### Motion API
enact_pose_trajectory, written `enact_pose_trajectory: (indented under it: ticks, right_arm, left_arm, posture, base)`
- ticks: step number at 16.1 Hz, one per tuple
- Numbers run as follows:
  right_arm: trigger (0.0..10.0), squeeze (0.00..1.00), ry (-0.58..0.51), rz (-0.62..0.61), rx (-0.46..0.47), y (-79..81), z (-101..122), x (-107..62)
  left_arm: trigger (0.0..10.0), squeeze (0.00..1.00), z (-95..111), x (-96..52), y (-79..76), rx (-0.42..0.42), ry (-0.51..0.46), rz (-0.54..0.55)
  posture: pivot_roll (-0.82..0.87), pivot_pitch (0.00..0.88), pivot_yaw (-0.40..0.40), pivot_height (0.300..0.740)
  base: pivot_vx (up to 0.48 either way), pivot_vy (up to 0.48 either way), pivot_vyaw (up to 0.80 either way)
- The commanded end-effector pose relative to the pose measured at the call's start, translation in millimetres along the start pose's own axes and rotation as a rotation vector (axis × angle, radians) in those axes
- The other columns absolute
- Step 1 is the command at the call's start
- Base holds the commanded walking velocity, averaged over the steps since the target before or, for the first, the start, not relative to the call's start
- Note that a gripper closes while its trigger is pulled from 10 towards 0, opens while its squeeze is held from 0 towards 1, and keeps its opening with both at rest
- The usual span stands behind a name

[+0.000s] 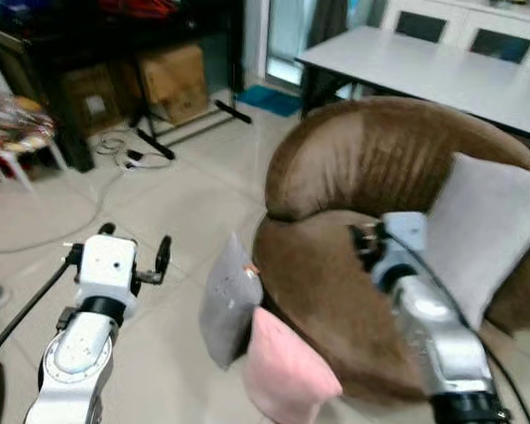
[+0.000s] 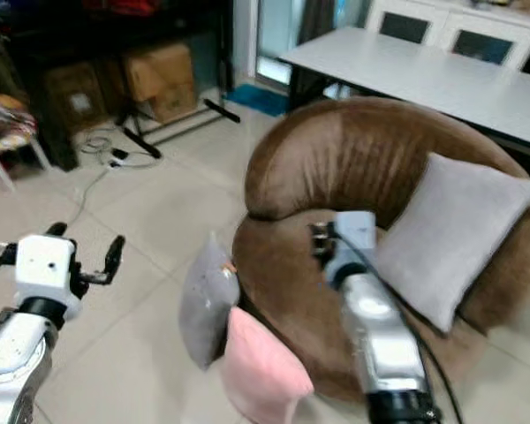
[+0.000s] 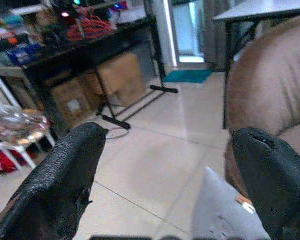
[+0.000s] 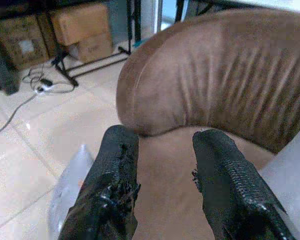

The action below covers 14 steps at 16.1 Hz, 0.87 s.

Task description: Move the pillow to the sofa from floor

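A grey pillow (image 1: pixel 230 300) stands on the floor, leaning against the front of the round brown sofa (image 1: pixel 353 168). A pink pillow (image 1: pixel 287 371) leans next to it, nearer to me. Another grey pillow (image 1: pixel 490 230) rests against the sofa's back on the right. My left gripper (image 1: pixel 134 243) is open over the tiles, left of the floor pillows, holding nothing; its wrist view shows the grey pillow (image 3: pixel 220 210) between the fingers but farther off. My right gripper (image 1: pixel 364 240) hovers over the sofa seat, open (image 4: pixel 165 165) and empty.
A white table (image 1: pixel 442 71) stands behind the sofa. Cardboard boxes (image 1: pixel 172 79), a black stand's legs (image 1: pixel 159 141) and loose cables (image 1: pixel 124 150) lie at the back left under dark shelving. A blue mat (image 1: pixel 269 99) lies by the door. Bare tiles stretch left of the pillows.
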State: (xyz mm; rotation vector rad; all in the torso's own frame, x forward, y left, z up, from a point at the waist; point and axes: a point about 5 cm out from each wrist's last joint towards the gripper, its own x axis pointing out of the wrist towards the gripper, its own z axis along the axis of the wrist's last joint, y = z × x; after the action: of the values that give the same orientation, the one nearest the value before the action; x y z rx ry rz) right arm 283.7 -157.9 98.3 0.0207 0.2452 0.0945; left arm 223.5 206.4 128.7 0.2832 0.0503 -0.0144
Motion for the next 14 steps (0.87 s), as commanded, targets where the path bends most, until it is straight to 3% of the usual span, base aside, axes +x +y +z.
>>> enact_pose_trajectory:
  ticks: [1, 14]
  right_arm:
    - [10.0, 0.0, -0.036, 0.02, 0.002, 8.1, 5.9, 1.4]
    - [10.0, 0.0, -0.058, 0.031, 0.0, 8.1, 2.9, -0.2]
  left_arm:
    - [10.0, 0.0, -0.3, -1.1, 5.4, 0.013, 0.0, 0.014]
    - [10.0, 0.0, 1.2, -4.2, 7.9, 0.021, -0.039, 0.064]
  posture:
    - [0.01, 0.0, -0.032, 0.74]
    - [0.02, 0.0, -0.04, 0.626]
  base:
    - [0.3, 0.0, 0.0]
    - [0.02, 0.0, 0.0]
